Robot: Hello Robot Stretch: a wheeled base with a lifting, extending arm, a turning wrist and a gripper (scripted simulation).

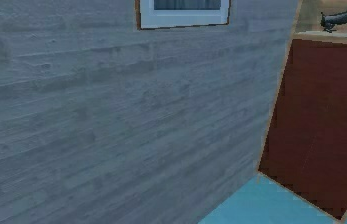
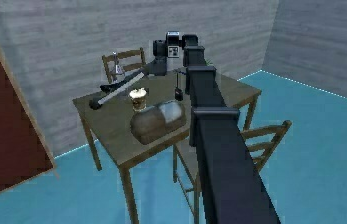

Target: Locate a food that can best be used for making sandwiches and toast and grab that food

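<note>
Arm side view: my gripper [image 2: 141, 76] sits by the table's [image 2: 227, 98] far edge, and a brown loaf [image 2: 157, 123] lies near the front edge; I cannot tell my jaws' state.

No legible text, label, number or sign in either view. White squares [image 2: 171, 46] at arm [image 2: 216, 130] end carry black marks: pattern only, not readable. Framed picture [image 1: 184, 12] on wall [image 1: 101, 110]: no lettering made out.
</note>
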